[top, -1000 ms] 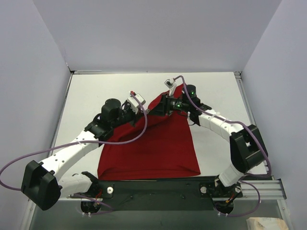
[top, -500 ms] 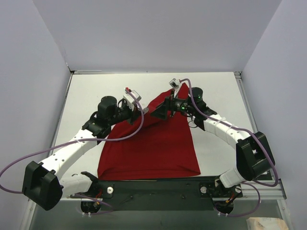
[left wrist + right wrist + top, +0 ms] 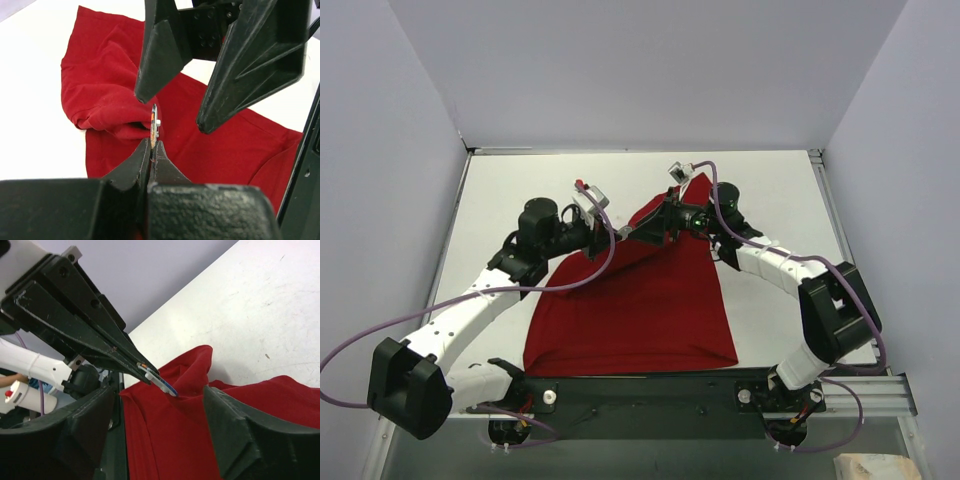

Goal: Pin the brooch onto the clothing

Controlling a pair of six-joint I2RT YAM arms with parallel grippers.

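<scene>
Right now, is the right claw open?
Open: the right gripper has its fingers wide apart, near the brooch the left gripper pinches.

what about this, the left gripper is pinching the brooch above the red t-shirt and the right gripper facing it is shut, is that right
Not quite: the right gripper is open, not shut. The left wrist view shows its two fingers spread wide apart, facing the brooch. The rest holds: the left gripper pinches the brooch above the red t-shirt.
</scene>
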